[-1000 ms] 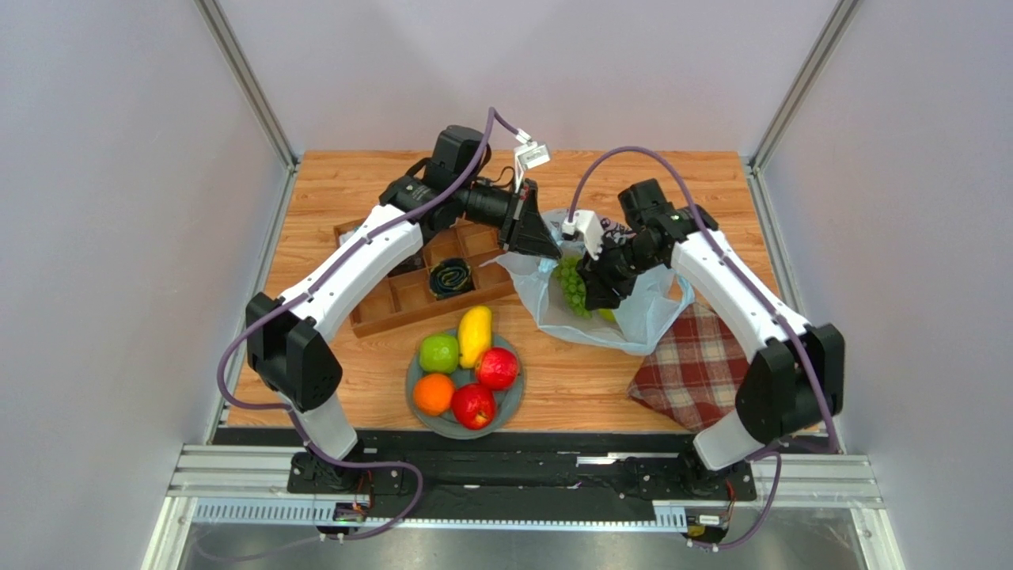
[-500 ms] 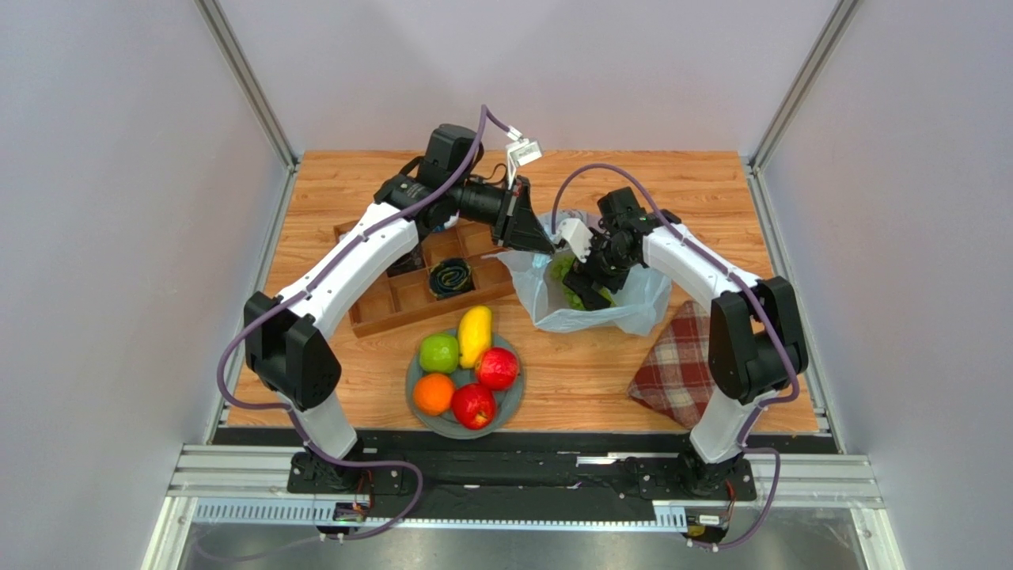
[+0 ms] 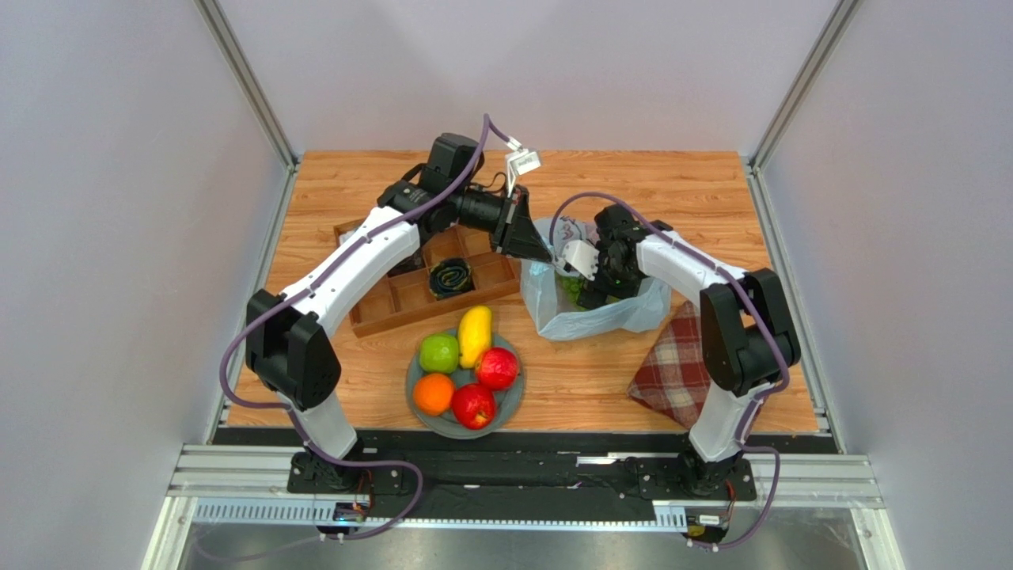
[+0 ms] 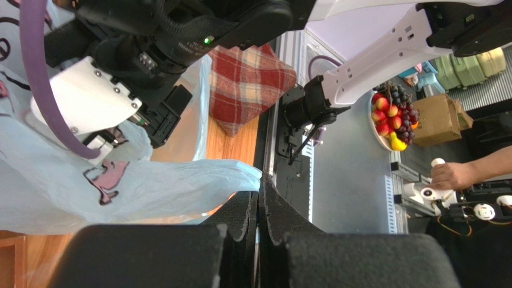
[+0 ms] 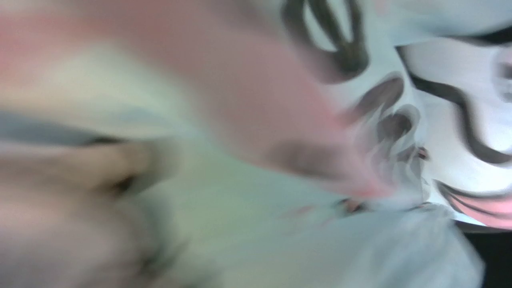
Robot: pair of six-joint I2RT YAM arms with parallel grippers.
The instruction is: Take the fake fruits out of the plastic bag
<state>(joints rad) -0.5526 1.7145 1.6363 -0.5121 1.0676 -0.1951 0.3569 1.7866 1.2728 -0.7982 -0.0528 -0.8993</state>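
Note:
The pale-blue plastic bag [image 3: 606,311] stands bunched at the table's middle right. My left gripper [image 3: 538,248] is shut on the bag's left rim and holds it up; in the left wrist view the jaws [image 4: 258,198] pinch the thin film [image 4: 120,186]. My right gripper [image 3: 591,276] reaches down into the bag's mouth with its fingers hidden. A bit of the green grape bunch [image 3: 572,286] shows inside. The right wrist view is blurred and filled by bag film [image 5: 252,228]. On the grey plate [image 3: 416,378] lie a green apple [image 3: 439,353], a yellow mango [image 3: 474,335], an orange [image 3: 433,393] and two red apples [image 3: 497,368].
A wooden compartment tray [image 3: 404,303] with a dark coiled item [image 3: 451,278] lies left of the bag, under my left arm. A red plaid cloth [image 3: 672,362] lies right of the bag, also in the left wrist view [image 4: 249,84].
My right gripper has moved left and down into the bag. The bag has bunched up narrower and now hides most of the grapes. My left gripper keeps its hold on the rim.

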